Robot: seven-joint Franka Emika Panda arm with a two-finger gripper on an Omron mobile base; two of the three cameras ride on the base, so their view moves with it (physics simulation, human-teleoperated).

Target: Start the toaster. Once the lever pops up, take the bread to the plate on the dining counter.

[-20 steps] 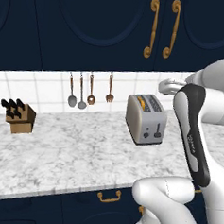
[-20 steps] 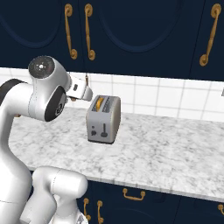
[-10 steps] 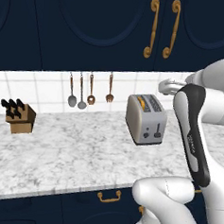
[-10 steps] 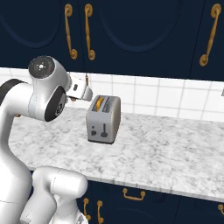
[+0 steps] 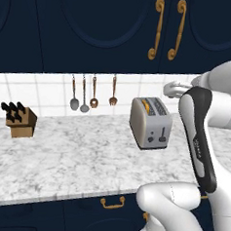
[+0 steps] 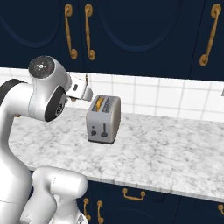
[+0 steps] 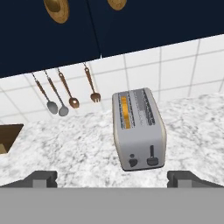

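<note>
Toaster (image 5: pixel 151 123) stood upright on the marbled wall counter (image 5: pixel 75 158), its back end near the tiled backsplash (image 5: pixel 51 91), end panel facing the robot. Bread (image 7: pixel 125 112) sat down in the toaster's left slot as the hand view showed it, orange-tan top edge visible; the other slot looked dark. Lever (image 7: pixel 152 154) was in its vertical slot on the end panel, right of the round knob (image 7: pixel 133 161); its tab sat low in the slot. Gripper (image 7: pixel 112 178) hovered in front of and above the toaster, well apart from it, touching nothing. Fingers (image 7: pixel 41 178) were spread wide, one at each lower corner of the hand view, and the toaster's end panel lay between them but farther out, lever closer to the right finger. Left of the toaster, four utensils (image 5: pixel 92 94) hung on the backsplash; further left of it a knife block (image 5: pixel 20 121) stood on the counter. Above the toaster were dark navy cabinets (image 5: pixel 94 28) with brass handles (image 5: pixel 166 28).
</note>
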